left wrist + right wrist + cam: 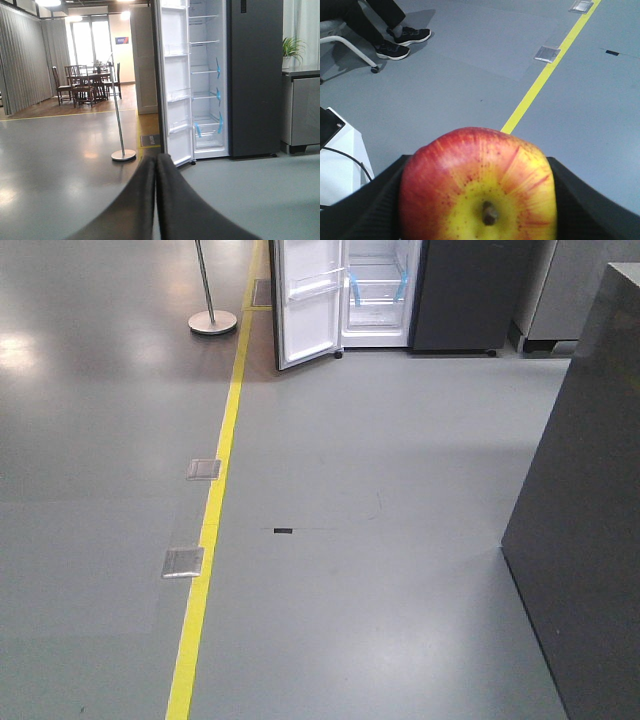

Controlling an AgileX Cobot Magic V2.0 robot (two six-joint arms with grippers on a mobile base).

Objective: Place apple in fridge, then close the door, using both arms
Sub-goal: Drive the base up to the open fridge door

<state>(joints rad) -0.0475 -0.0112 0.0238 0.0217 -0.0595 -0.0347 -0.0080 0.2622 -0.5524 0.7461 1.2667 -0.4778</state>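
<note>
Apple (477, 185), red with a yellow patch round the stem: sitting clamped in the right hand (476, 165), hanging over grey floor (445, 75).
Left hand (156, 162): fingers pressing together, carrying nothing.
Fridge (455, 300): standing well apart from both hands, white shelves showing.
Door (308, 305): hanging wide open.
Yellow floor line (215, 500): running toward the door.

You are in an indoor test hall staged like a home.
Around you: polished grey floor (380, 570) with a yellow line (205, 540) and metal floor boxes (184, 562), a stanchion post (117, 110), a fridge (255, 75) standing open, a dining table (92, 75) and chairs (64, 87).
</note>
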